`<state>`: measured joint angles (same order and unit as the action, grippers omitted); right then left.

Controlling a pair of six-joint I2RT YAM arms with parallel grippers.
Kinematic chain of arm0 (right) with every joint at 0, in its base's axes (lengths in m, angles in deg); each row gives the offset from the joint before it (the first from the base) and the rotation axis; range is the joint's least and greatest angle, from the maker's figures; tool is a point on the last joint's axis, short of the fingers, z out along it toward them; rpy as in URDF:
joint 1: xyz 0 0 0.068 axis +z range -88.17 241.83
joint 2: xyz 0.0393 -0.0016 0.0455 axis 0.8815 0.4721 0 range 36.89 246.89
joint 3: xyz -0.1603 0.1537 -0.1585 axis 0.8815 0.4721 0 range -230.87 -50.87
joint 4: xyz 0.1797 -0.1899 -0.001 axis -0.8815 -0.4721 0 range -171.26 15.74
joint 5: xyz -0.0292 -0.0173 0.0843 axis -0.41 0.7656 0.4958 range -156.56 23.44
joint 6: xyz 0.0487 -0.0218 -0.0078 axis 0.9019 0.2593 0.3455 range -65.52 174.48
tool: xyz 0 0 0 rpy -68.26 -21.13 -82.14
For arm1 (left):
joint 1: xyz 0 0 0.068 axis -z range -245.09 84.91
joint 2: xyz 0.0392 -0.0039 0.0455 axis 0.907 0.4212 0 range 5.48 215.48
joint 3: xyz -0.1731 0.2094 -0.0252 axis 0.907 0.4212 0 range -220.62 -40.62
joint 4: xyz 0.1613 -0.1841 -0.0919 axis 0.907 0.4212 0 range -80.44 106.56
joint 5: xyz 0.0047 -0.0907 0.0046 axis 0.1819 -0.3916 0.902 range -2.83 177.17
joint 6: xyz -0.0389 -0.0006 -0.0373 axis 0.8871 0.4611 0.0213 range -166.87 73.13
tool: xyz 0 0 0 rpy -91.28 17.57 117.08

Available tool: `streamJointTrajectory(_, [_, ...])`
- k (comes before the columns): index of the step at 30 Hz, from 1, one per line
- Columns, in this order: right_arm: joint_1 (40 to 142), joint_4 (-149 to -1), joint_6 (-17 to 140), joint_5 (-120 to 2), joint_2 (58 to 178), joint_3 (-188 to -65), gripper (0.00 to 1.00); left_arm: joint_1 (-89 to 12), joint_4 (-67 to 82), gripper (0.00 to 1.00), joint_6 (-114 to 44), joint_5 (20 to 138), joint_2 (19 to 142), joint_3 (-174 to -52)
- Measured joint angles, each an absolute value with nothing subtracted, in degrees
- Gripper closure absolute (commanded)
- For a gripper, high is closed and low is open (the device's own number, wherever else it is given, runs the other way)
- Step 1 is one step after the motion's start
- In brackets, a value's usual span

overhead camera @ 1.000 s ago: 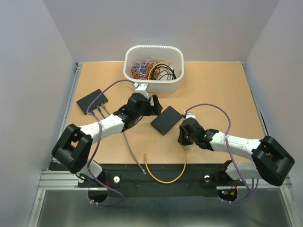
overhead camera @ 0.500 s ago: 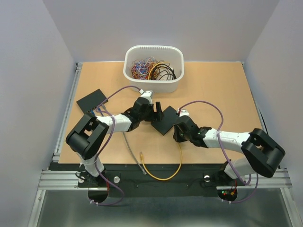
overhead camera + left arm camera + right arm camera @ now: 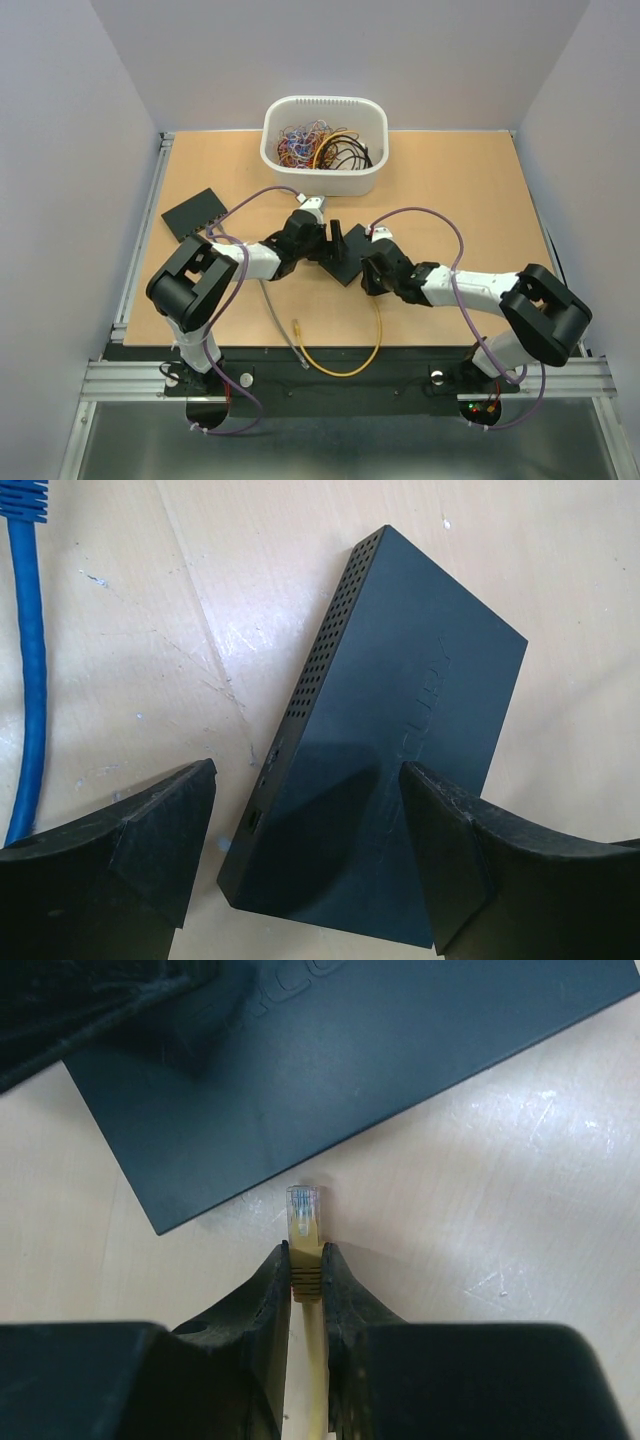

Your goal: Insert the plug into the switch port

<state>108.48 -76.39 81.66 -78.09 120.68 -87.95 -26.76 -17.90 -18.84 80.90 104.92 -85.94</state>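
From above, the black switch [image 3: 345, 255] lies near the middle of the desk [image 3: 450, 190], a little toward the near edge, turned cornerwise; the left gripper [image 3: 330, 240] straddles its far-left end while the right gripper [image 3: 368, 270] sits just off its near-right side; the yellow cable [image 3: 350, 365] loops from those right jaws down toward the near edge and ends loose by a grey cable [image 3: 280, 318]; both arms reach inward low over the desk, elbows out, and the right arm is the one nearer the plug, which is too small to make out here; a second black box [image 3: 195, 212] lies by the left edge, a white bin [image 3: 325, 180] of wires at the far edge.

In the left wrist view the jaws stand wide apart, one finger on either side of the switch's near end, gripping nothing that I can see; a small socket shows on the vented side wall, and whether it is the switch port I cannot tell; a blue cable [image 3: 28, 670] runs along the left.

In the right wrist view the jaws are pinched narrowly on the cable's boot; the plug [image 3: 303, 1210] juts straight ahead along the finger line, its tip just short of the switch's near edge; no port shows on that edge, so the plug, I judge, must yet be brought round to the socket face.
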Motion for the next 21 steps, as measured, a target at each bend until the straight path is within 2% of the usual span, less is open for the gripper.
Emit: streamJointTrajectory(21, [109.4,-76.5,81.0,-77.3,122.1,-90.2,1.0,-25.3,-21.3,0.16,-18.8,80.7,106.6,-85.9])
